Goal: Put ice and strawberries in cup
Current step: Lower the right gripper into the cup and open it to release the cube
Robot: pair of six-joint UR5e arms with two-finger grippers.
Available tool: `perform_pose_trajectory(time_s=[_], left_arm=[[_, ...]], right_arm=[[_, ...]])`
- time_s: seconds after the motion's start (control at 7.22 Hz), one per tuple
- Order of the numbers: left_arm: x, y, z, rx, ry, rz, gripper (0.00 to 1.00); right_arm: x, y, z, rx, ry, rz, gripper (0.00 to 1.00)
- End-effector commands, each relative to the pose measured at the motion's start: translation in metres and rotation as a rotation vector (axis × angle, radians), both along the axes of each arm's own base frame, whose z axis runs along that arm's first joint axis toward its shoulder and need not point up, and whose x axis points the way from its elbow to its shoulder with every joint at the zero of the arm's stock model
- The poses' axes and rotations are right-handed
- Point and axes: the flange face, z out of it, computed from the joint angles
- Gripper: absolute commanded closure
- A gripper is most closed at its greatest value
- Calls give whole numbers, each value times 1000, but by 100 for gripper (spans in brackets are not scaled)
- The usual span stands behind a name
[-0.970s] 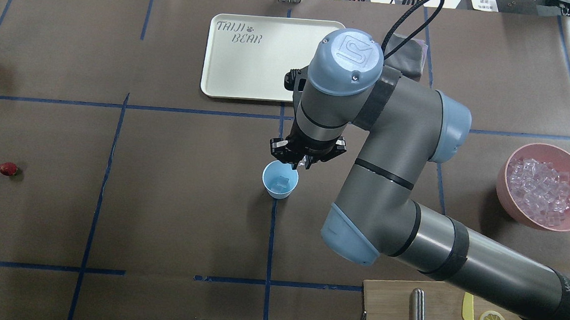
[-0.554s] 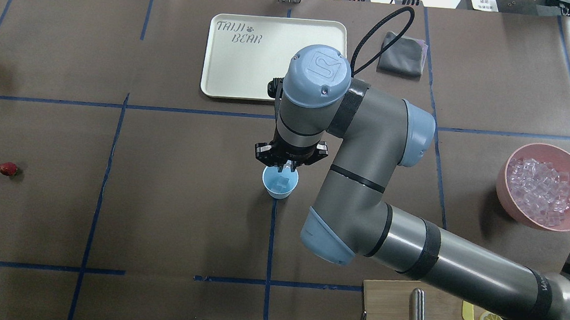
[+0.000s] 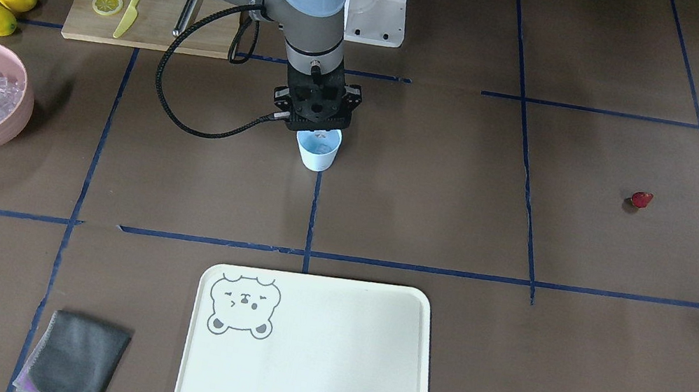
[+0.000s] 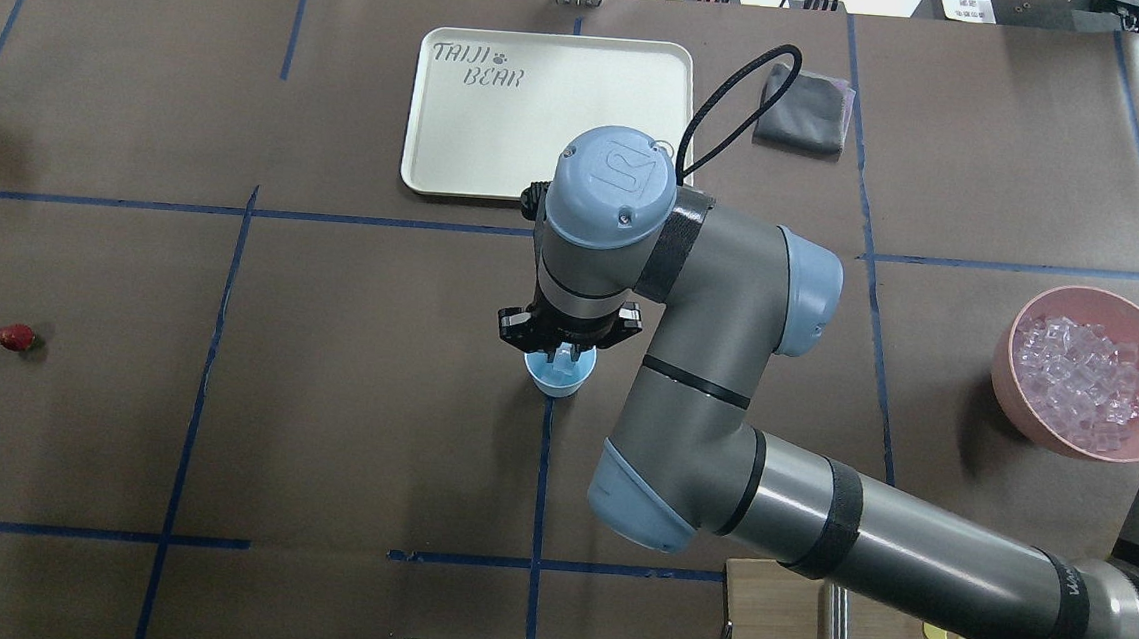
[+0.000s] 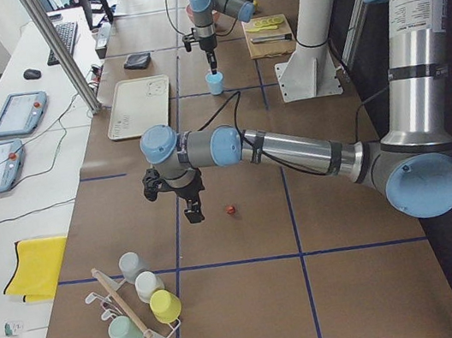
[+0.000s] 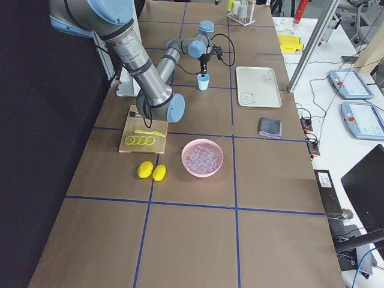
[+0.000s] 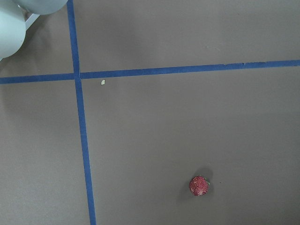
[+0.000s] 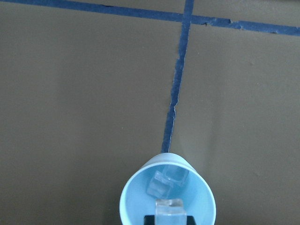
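The right gripper point(image 4: 560, 352) stands directly over the light-blue cup point(image 4: 557, 384), its fingertips at the rim and clamped on one clear ice cube point(image 8: 168, 207). Two more ice cubes lie inside the cup. The strawberry point(image 4: 15, 337) lies on the table, far at 9 o'clock from the cup. The left gripper point(image 5: 193, 213) hangs near the strawberry; it is wide open.
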Motion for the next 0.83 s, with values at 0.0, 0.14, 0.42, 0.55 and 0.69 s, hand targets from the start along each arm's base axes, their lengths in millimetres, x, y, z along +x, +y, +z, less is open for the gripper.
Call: perform_pose_trajectory(time_s=[0.0, 0.14, 0.42, 0.55, 0.69], left_arm=[[0, 0, 0, 0, 0, 0, 0], [0, 0, 1, -1, 0, 0, 0], [0, 0, 1, -2, 0, 0, 0], [0, 0, 1, -2, 0, 0, 0], [0, 0, 0, 0, 0, 0, 0]], right_arm=[[-1, 1, -1, 1, -1, -2, 79], [0, 1, -1, 1, -3, -2, 71], [0, 2, -2, 1, -3, -2, 68], [2, 1, -1, 1, -3, -1, 68], [2, 1, -3, 2, -4, -1, 67]])
